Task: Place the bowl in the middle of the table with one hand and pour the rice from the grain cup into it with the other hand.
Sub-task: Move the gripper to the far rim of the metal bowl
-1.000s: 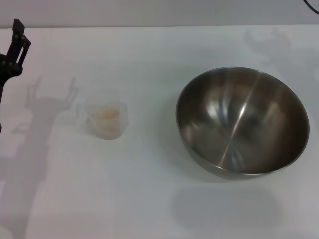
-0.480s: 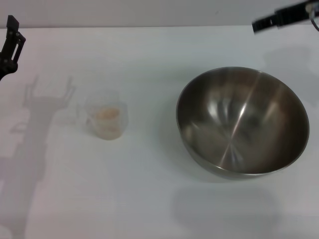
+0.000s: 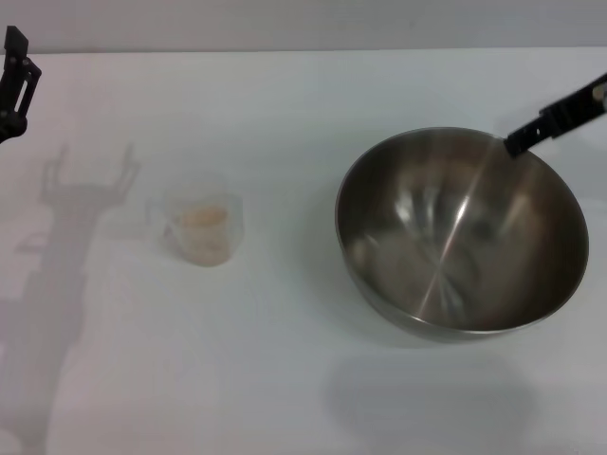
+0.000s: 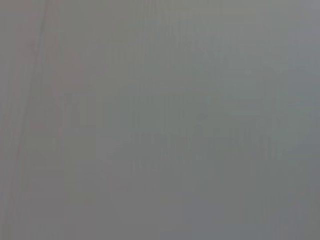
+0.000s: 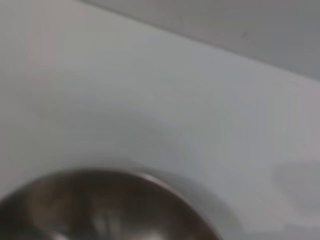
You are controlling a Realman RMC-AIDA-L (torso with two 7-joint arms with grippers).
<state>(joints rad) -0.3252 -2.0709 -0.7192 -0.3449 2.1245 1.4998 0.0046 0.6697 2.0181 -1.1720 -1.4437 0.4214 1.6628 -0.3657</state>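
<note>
The steel bowl (image 3: 462, 232) stands empty on the right side of the white table (image 3: 285, 360). Part of its rim shows in the right wrist view (image 5: 110, 192). The clear grain cup (image 3: 203, 227) stands upright left of centre, with rice (image 3: 202, 218) in it and its handle pointing left. My right gripper (image 3: 550, 121) reaches in from the right edge, just above the bowl's far right rim. My left gripper (image 3: 13, 76) is at the far left edge, well away from the cup. The left wrist view shows only plain grey.
The left arm's shadow (image 3: 66, 227) falls on the table left of the cup. Bare table lies between cup and bowl and along the front. The table's back edge (image 3: 285, 49) meets a grey wall.
My right gripper came in from the upper right and dropped to the bowl's far right rim. My left gripper drifted up and left, farther out of the picture. Cup and bowl have not moved.
</note>
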